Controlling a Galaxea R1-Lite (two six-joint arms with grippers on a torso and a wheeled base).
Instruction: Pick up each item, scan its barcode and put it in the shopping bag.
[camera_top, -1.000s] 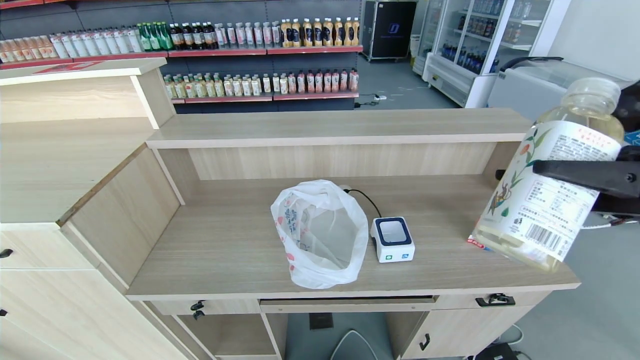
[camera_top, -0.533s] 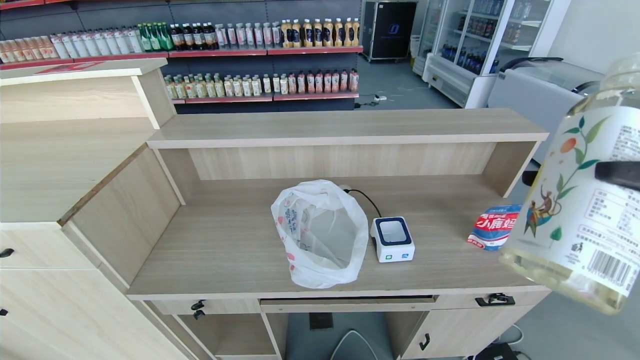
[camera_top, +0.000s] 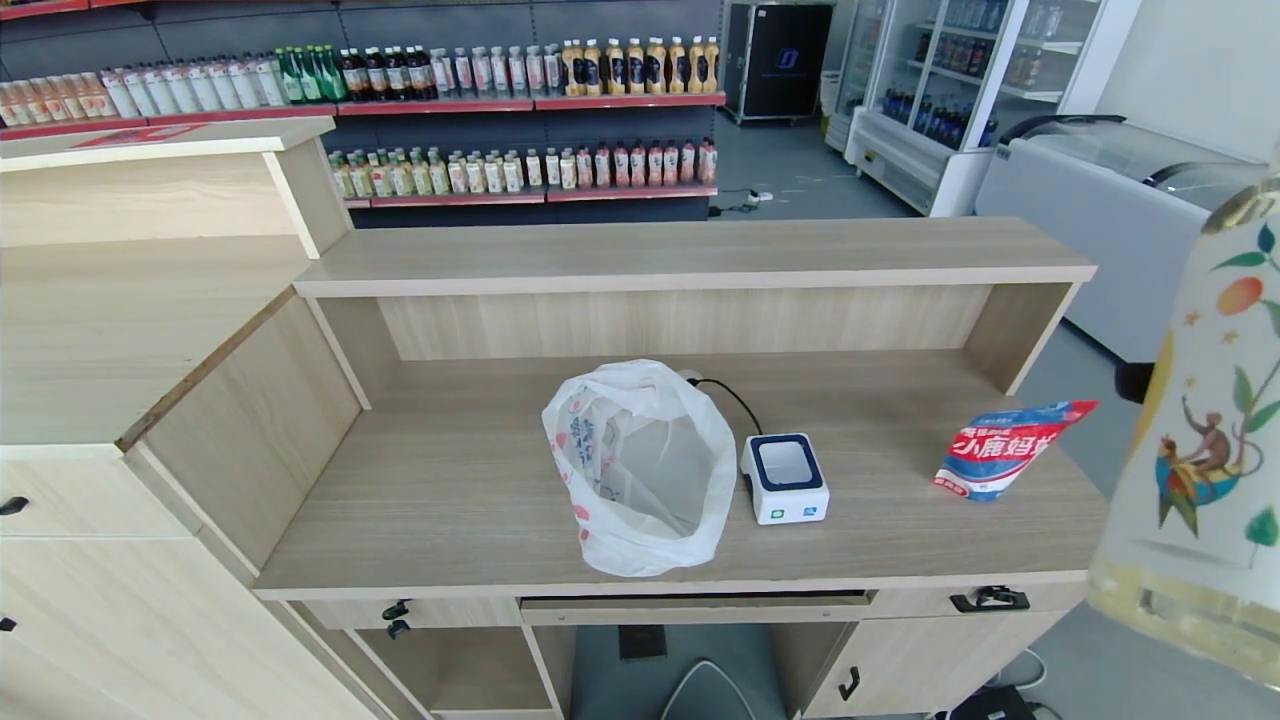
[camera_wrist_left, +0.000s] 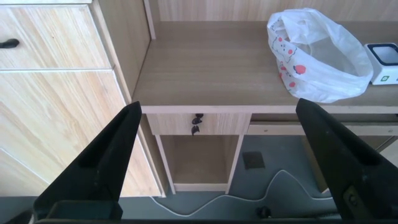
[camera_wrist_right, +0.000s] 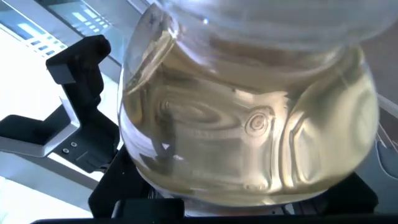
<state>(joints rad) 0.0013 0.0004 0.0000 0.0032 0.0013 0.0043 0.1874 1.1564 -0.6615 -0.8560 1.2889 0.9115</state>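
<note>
Swinging right, away from the scanner (camera_top: 785, 478), the bottle (camera_top: 1200, 450) in the right jaws looks unscanned. Left jaws gape wide.

Large white characters cross a red band on the blue-and-white foil snack pouch (camera_top: 1000, 455), the white label of the clear plastic bottle of pale yellow drink (camera_top: 1205, 470) shows a monkey, leaves and fruit, and the white plastic shopping bag (camera_top: 640, 470) carries red and blue print too small to read.

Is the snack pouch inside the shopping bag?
No, the snack pouch lies on the counter, apart from the shopping bag.
</note>
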